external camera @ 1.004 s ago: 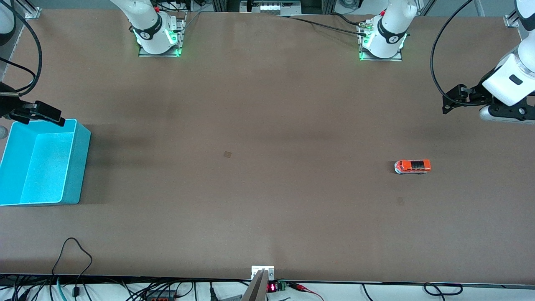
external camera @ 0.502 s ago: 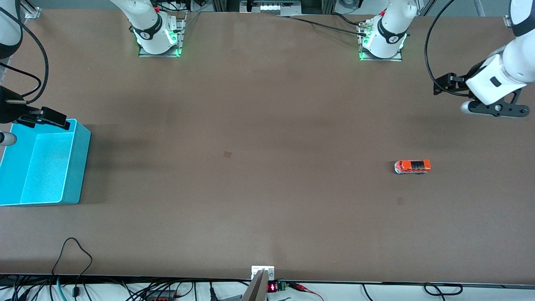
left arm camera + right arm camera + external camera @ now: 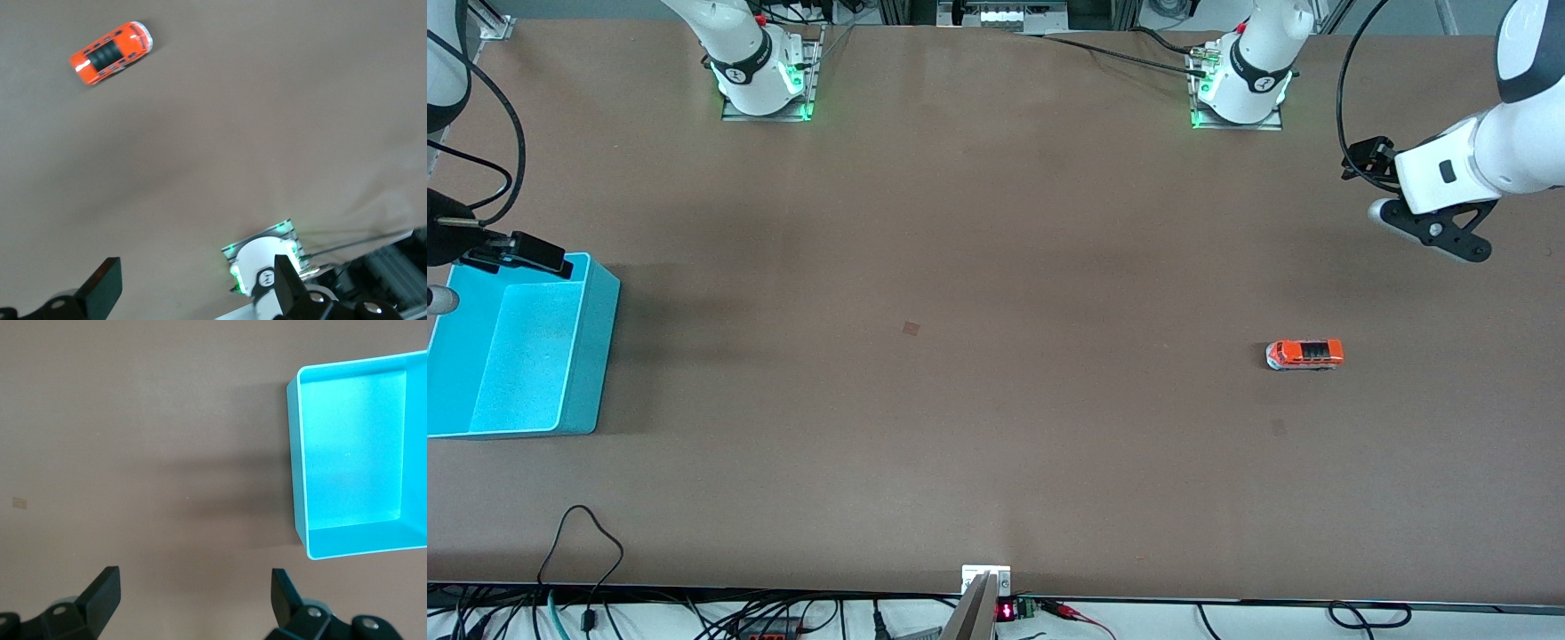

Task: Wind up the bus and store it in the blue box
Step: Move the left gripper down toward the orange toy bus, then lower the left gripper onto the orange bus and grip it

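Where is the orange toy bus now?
The bus stands alone on the table toward the left arm's end, nearer the front camera than the raised left gripper.

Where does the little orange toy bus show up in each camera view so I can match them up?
Front view: the bus sits on the brown table toward the left arm's end, nothing touching it.
Left wrist view: the bus lies on bare table, well clear of the open left pincer.
Right wrist view: not in it; only the blue box shows.
Shared landmark: the green-lit base of the still white arm nearest the left arm.
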Controlling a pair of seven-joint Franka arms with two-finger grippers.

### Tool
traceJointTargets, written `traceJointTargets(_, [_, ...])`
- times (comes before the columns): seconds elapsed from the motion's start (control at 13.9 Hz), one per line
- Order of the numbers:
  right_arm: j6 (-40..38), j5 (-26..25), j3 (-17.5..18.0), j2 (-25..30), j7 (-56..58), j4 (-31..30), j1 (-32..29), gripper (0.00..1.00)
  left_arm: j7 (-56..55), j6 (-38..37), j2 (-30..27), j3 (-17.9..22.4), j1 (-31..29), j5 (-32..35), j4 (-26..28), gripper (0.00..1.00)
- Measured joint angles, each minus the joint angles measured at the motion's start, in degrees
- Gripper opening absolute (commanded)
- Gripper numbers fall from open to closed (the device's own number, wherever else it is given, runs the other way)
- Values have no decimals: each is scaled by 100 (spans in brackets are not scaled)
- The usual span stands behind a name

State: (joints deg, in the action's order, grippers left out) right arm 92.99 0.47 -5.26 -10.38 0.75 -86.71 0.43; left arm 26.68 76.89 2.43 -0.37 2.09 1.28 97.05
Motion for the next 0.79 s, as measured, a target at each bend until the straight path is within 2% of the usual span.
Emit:
traceJointTargets(0.22, [-1,0,11,-3,0,0,2,100,1050,557,93,3,-15,107,196,100])
traceJointTargets(0.57, [-27,2,4,-96,-9,-2,-18,100,3397,3186,305,25,-361,335,1424,100])
traceJointTargets(0.79, [-31,1,3,-266,-9,-4,-20,100,4391,4393,757,30,-506,433,1773,100])
